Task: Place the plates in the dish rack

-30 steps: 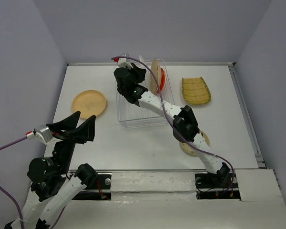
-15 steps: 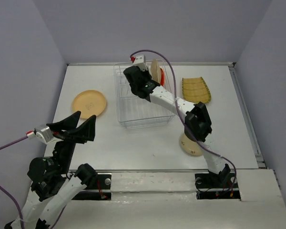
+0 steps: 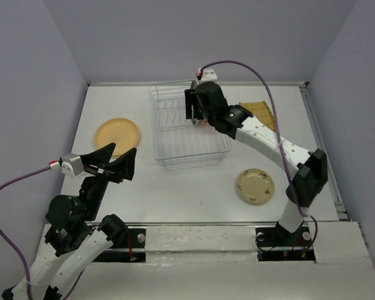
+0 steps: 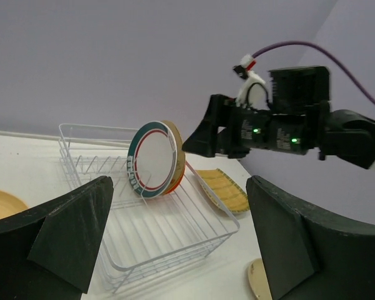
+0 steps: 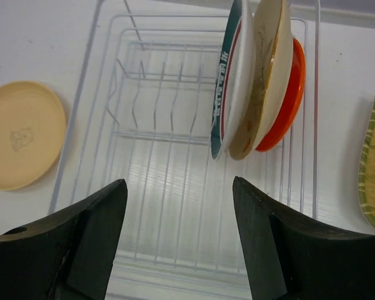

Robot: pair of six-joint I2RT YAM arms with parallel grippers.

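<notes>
The white wire dish rack (image 3: 175, 140) stands at the table's middle back. Three plates stand upright against its right side: the white one with the green-ringed rim (image 5: 234, 75), a cream patterned one (image 5: 265, 69) and the small orange-red one (image 5: 287, 94). My right gripper (image 5: 178, 187) hangs open above the rack with nothing between its fingers, just in front of these plates. A tan plate (image 3: 117, 135) lies left of the rack. Right of the rack are the ribbed yellow-green plate (image 4: 224, 189) and another cream plate (image 3: 255, 185). My left gripper (image 4: 178, 187) is open and empty, raised at the near left.
The right arm (image 3: 269, 140) stretches across the table's right half and covers part of the ribbed plate from above. Grey walls close off the back and both sides. A raised white ledge (image 3: 194, 234) runs along the near edge by the arm bases.
The right gripper has moved rightward along the back of the rack and opened its jaws. The arm has swung off the cream plate on the table. The left gripper shifted slightly right.
</notes>
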